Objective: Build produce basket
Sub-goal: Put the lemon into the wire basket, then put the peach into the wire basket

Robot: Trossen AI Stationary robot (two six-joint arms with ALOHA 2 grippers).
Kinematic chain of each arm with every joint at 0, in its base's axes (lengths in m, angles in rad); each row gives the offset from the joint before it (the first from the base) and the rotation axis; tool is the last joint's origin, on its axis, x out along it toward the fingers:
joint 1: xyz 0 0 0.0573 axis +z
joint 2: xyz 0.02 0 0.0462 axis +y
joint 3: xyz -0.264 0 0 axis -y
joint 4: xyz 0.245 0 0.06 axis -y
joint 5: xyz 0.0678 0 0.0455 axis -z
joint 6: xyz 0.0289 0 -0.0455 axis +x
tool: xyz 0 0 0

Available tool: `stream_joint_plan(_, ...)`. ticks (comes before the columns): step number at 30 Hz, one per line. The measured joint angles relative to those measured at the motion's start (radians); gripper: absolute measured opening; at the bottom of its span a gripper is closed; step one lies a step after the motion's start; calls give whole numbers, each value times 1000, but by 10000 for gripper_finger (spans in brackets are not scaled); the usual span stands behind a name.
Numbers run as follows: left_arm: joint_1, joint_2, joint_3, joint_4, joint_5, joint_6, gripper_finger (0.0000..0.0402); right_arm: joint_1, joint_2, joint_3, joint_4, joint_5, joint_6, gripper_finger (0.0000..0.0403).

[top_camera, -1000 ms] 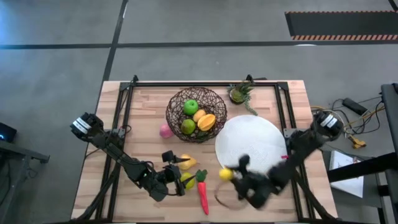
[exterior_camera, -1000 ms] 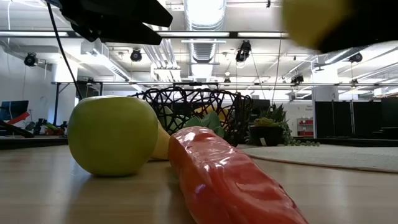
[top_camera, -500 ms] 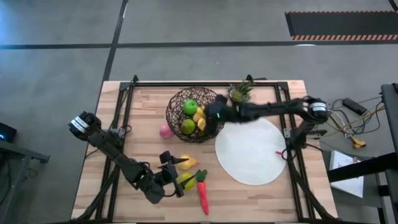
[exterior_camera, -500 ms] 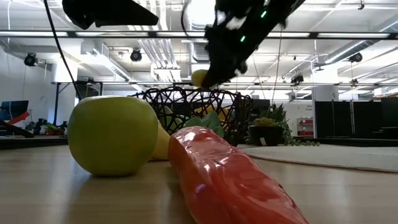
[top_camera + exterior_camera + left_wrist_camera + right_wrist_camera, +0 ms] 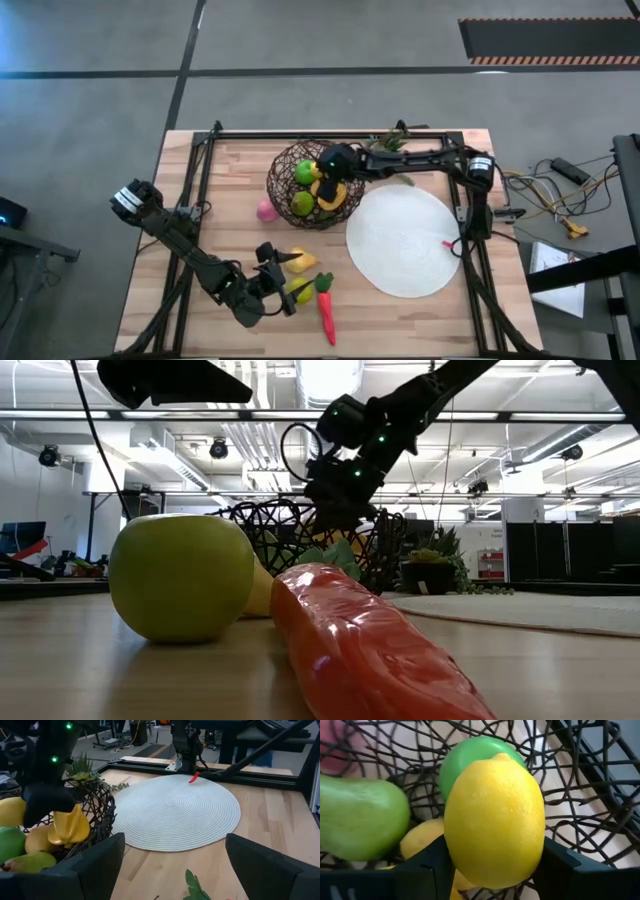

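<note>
The dark woven wire basket stands at the table's far middle and holds a green apple, another green fruit and yellow and orange pieces. My right gripper reaches into it, opening to let go of a yellow lemon. My left gripper is open and empty, hovering over the near-left produce: a green apple, a yellow pear and a red carrot lying on the table. A pink fruit lies left of the basket. My right gripper has the lemon's two sides between its two fingers, across its width. The arm comes from the table's right and slants down into the basket. The lemon sits over the fruit in the basket; whether it touches them I cannot tell.
A flat white round placemat lies right of the basket. A small potted plant stands at the far edge beside the right arm. A black frame runs along the table's far edge and sides.
My right gripper has carried the lemon from the near edge by the placemat across to the far side, over the basket, and then down into it. My left gripper has stayed over the near-left produce.
</note>
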Motion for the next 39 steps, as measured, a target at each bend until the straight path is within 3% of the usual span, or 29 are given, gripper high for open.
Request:
stream_joint_plan(8, 0, 0, -4, -1, -1, -25, 328, -14, -31, 19, -76, 67, -35, 258)
stream_joint_plan(20, 0, 0, -6, 0, -16, -27, 328, 54, -207, -27, -167, 73, -60, 244)
stream_joint_plan(26, -18, -2, -6, -3, -19, -28, 328, 215, -357, -174, -155, 82, -39, 242)
stream_joint_plan(39, -108, -179, -21, -170, -156, -69, 328, 784, -681, -644, 71, 428, 290, 242)
